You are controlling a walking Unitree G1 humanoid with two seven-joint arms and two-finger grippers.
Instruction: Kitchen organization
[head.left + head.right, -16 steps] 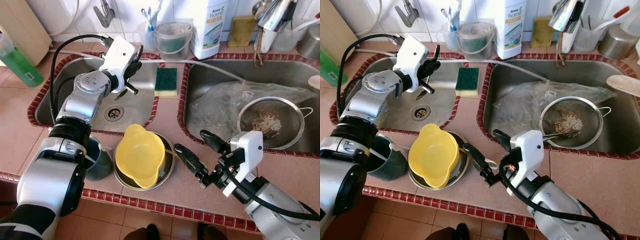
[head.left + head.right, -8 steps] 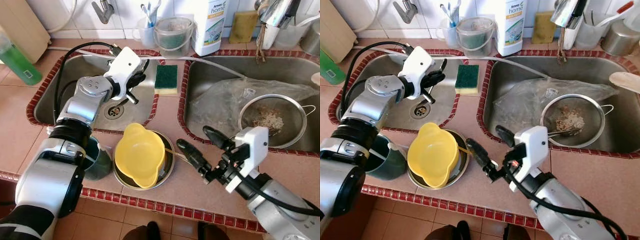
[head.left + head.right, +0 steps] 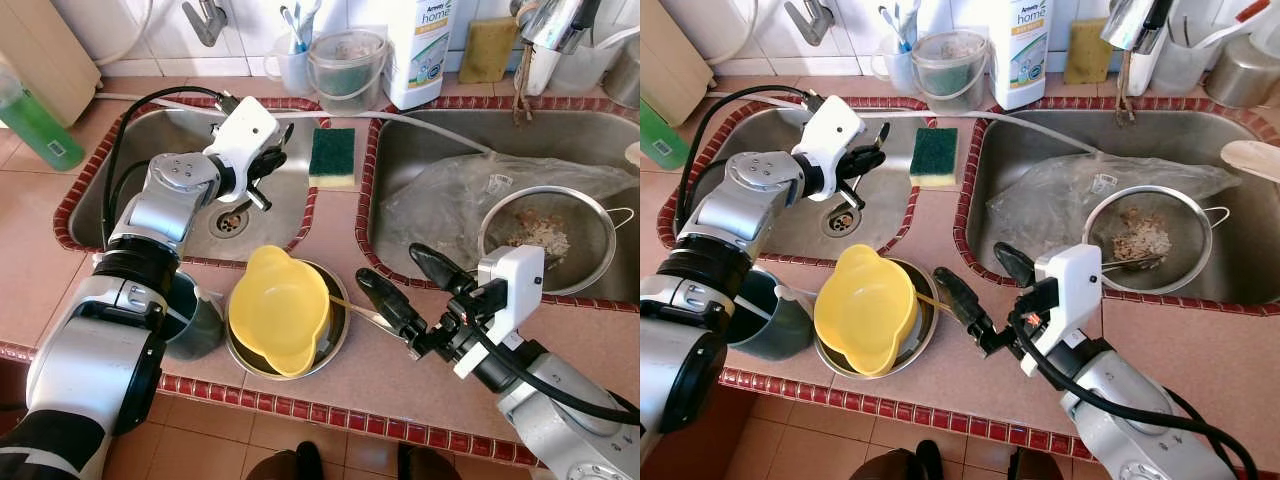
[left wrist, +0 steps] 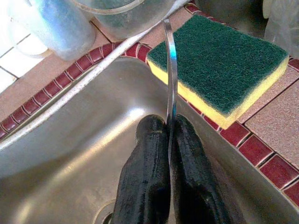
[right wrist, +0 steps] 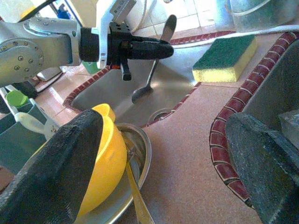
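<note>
1. The left gripper point(image 4: 169, 135) has its two black fingers pressed together on the thin handle of a metal spoon point(image 5: 152, 74), which is pinched between the pads; the spoon hangs over the steel basin of the left sink point(image 3: 120, 175), its bowl pointing down towards the drain.
2. The right gripper point(image 3: 402, 284) stands with its fingers spread wide and nothing between them, low over the speckled pink counter point(image 3: 335, 225) in front of the right sink.
3. Just beside the right gripper's nearer finger sits a yellow plastic bowl point(image 3: 278, 310), tilted inside a shallow round metal pan point(image 3: 338, 322) at the counter's front edge; a thin yellowish utensil handle sticks out of the pan towards that gripper.
4. A dark green mug point(image 3: 195, 318) stands touching the pan on its left side.
5. A green-and-yellow scrub sponge point(image 3: 331, 157) lies on the divider between the sinks, near the left gripper.
6. In the right sink point(image 3: 400, 150), a round wire-mesh strainer point(image 3: 545, 240) holding food scraps rests beside a crumpled clear plastic bag point(image 3: 450, 195).
</note>
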